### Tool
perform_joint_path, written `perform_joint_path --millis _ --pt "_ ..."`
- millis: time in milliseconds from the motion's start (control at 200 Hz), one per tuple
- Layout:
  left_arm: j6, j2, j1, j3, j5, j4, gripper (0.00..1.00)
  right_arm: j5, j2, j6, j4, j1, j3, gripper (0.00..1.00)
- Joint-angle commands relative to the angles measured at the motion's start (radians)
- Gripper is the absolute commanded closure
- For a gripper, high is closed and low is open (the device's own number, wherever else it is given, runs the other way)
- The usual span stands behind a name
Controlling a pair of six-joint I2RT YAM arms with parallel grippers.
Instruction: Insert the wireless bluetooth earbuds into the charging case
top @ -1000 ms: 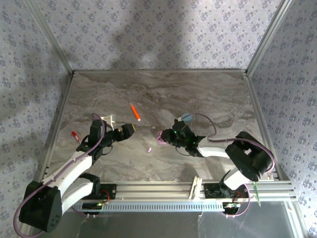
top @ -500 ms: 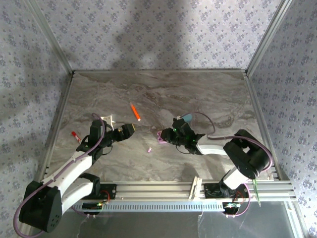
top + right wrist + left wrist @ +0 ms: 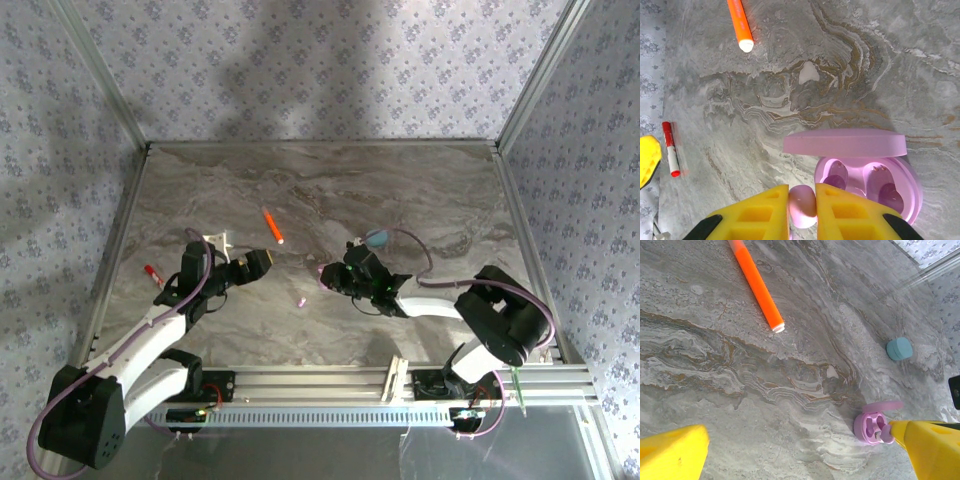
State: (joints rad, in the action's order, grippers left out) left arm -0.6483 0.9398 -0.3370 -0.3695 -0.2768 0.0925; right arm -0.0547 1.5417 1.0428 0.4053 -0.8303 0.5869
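While the top view is too small for fine detail, it shows the right claw (image 3: 338, 278) hard against the open pink case (image 3: 323, 272). A loose pink earbud (image 3: 301, 301) lies on the desk (image 3: 400, 190) just near-left of that case, and the left claw (image 3: 258, 262) sits well to its left.

From the left wrist, that claw's jaws stand wide apart and empty, with a cyan case (image 3: 899, 348) beyond the pink one.

From the right wrist, the right claw is clamped on the held pink earbud (image 3: 802, 206) just beside the pink case. Both wells look empty, so I judge nothing is seated yet.
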Motion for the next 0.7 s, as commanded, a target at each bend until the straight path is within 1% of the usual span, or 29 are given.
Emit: perform_joint_path --millis 0,695 --pt "0.007 -0.024 -0.009 -0.026 -0.01 0.007 0.0 0.033 0.021 0.024 0.032 -0.004 -0.008 0.81" --pt "0.009 -0.028 -0.008 -0.026 -0.008 0.004 0.0 0.037 0.077 0.032 0.059 -0.001 0.008 0.81"
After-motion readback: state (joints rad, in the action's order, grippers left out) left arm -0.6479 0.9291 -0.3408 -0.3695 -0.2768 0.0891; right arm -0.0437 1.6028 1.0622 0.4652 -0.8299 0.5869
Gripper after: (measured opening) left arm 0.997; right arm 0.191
